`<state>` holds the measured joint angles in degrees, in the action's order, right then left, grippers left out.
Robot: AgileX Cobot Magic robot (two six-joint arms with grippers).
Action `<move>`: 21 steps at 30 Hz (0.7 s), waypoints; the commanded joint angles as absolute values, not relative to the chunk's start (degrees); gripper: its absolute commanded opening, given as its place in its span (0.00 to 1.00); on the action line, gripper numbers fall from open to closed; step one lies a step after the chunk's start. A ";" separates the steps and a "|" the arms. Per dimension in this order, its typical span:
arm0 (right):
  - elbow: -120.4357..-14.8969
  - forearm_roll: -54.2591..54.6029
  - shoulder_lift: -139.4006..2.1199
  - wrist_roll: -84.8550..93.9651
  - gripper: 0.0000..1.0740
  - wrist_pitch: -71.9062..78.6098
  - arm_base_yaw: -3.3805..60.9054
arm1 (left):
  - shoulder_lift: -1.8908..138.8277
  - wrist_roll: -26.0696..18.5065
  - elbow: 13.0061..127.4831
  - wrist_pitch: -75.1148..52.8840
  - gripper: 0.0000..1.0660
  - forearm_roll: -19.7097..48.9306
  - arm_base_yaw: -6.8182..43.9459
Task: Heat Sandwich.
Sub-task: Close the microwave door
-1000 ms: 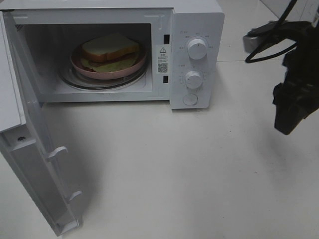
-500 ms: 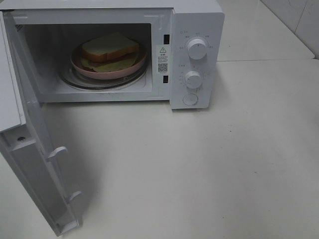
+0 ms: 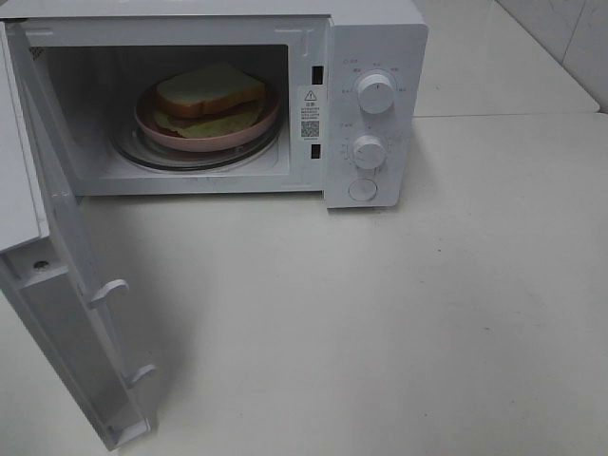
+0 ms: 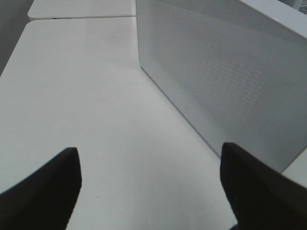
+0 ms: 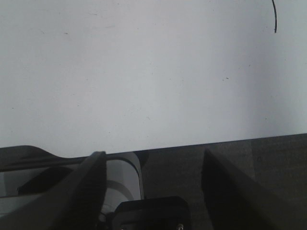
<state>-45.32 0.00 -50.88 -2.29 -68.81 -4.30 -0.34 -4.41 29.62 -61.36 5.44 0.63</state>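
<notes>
Surface (image 3: 399, 323): white and plain in the high view.
Microwave (image 3: 375, 43): white, at the back of the surface; its door (image 3: 57, 285) stands wide open on the left.
Sandwich (image 3: 209, 90): inside the microwave, lying on a pink plate (image 3: 144, 119) that sits on the glass turntable (image 3: 133, 152).
Left tool (image 4: 148, 151): left wrist view; jaws wide apart, nothing between them, over the surface near the microwave's perforated wall.
Right tool (image 5: 152, 155): right wrist view; jaws apart, holding nothing, at the edge of the surface.

A white microwave (image 3: 408, 142) stands on a white table (image 3: 399, 323), its door (image 3: 66, 304) swung wide open. A pink plate (image 3: 220, 141) rests on the glass turntable (image 3: 142, 158) inside.
</notes>
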 commanded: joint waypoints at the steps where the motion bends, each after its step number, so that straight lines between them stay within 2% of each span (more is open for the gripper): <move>1: -41.54 0.00 -42.40 -2.35 0.54 -67.09 -4.64 | -0.57 -4.07 29.56 -61.25 0.71 5.67 0.80; 14: -32.03 0.00 -14.38 3.44 0.54 -65.83 -4.64 | -0.57 -4.07 29.56 -61.25 0.71 5.67 0.80; 21: -31.05 0.00 -6.07 7.56 0.54 -64.74 -4.58 | -0.57 -4.07 29.56 -61.25 0.71 5.67 0.80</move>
